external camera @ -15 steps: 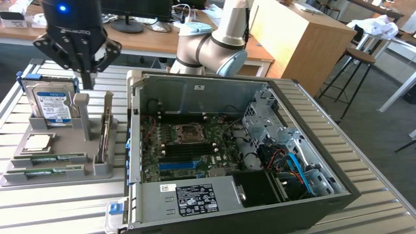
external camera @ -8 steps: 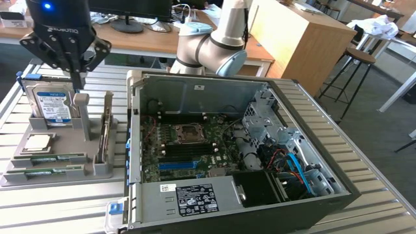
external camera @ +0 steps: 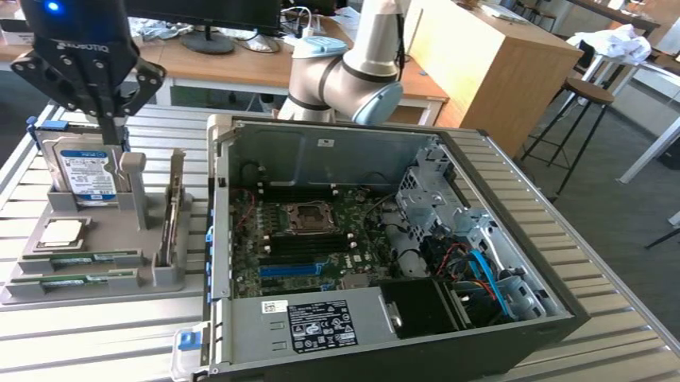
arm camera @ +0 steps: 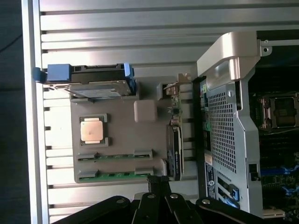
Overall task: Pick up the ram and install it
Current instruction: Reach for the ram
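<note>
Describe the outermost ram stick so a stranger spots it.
On the exterior view's left of the open computer case sits a grey holder. The ram is the thin green strip in its outermost slot; a similar stick lies one slot inward, nearer the square silver processor.

The bench (external camera: 95, 342) is ribbed bare metal with a dull silver sheen. The holder (external camera: 149, 278) on it looks like smooth, matt grey plastic. The ram (external camera: 83, 278) is green circuit board. The processor (external camera: 62, 232) has a satiny metal lid, and the hard drive (external camera: 87, 177) carries a glossy paper label. The computer case (external camera: 318, 147) is grey sheet metal, partly perforated. The end effector (external camera: 115, 137) is matt black, and the arm (external camera: 351, 79) is smooth, pale and slightly glossy.
</note>
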`<state>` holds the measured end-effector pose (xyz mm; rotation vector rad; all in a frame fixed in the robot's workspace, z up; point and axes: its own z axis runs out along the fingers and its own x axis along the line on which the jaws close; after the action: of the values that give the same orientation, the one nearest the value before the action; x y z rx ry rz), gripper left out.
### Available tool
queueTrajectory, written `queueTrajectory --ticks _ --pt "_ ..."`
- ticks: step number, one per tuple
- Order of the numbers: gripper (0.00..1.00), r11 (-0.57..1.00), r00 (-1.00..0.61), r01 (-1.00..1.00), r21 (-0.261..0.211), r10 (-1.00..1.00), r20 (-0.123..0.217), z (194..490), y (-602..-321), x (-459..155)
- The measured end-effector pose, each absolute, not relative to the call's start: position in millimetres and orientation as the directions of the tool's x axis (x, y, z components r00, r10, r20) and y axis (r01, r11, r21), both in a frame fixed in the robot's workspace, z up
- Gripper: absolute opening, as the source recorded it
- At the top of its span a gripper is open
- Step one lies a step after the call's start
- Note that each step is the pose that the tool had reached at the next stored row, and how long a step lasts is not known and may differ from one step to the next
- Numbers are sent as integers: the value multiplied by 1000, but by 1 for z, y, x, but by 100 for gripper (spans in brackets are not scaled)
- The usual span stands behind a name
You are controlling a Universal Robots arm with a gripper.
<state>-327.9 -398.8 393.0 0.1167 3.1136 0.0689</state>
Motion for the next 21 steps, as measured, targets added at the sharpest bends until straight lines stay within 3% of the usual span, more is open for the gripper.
queueTrajectory --ticks 21 --pt "10 996 -997 74 45 75 -23 393 -399 -367"
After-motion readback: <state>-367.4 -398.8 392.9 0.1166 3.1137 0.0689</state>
